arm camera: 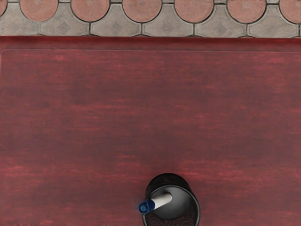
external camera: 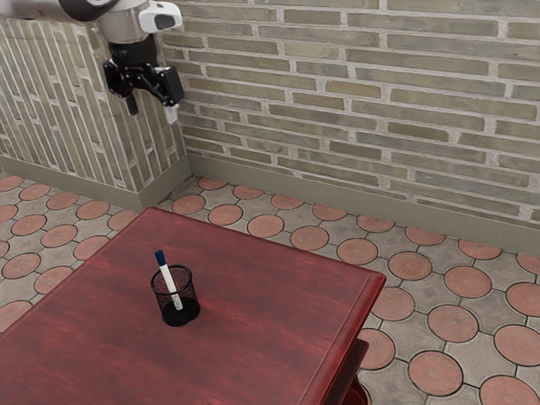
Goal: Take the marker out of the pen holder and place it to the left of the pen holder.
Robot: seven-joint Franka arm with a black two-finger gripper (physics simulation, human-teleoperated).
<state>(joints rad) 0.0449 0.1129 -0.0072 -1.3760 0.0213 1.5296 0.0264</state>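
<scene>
None of the task is done: the marker (external camera: 167, 277) leans in the pen holder (external camera: 183, 317) on the desk (external camera: 270, 312), the hand (external camera: 152, 110) hangs high, empty and wide, and gripping, lifting out and setting down left of the holder all remain.

One gripper (external camera: 152, 110) with two fingers (external camera: 172, 113), one table (external camera: 261, 346), one pen holder (external camera: 191, 295) and one marker (external camera: 167, 277).

Air open above marker (external camera: 170, 281), rim (arm camera: 198, 213) perhaps touching
</scene>
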